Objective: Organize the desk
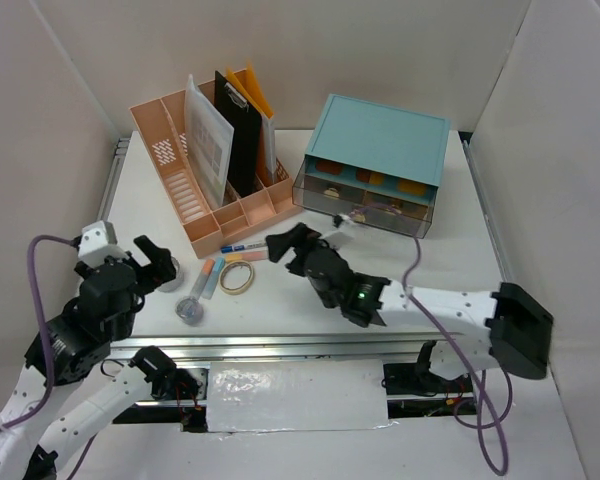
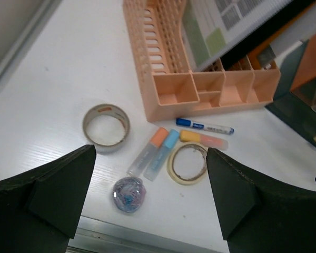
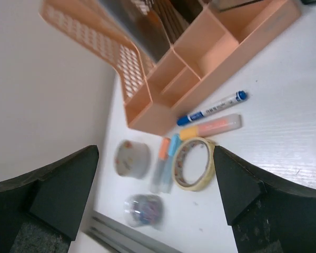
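Two sets of fingers, both spread wide and empty.

From above: left fingers poised over the near-left part of the white table, right beside a grey tape roll. Right fingers near the table's middle, in front of the teal drawer cabinet. Table spanning the whole walled bay, rails along its edges. Pink organizer toward the far-left corner, cabinet toward the far-right. Between organizer and near edge: blue marker, yellow tape ring, two capped sticks, small clip tub.

From the left wrist: nothing between the fingers, the loose cluster framed in the gap.

From the right wrist: again wide apart, gripping nothing. Marker and an orange-yellow highlighter side by side just off the organizer's near corner, tape ring close against the highlighter.

Likely trouble:
- Crowding: closing on one item apt to shove a neighbour.
- Rolling: marker or clip tub apt to run toward the near edge if nudged.
- Collision: both arms aimed at the same patch.
- Snagging: purple cable draped near the cabinet.
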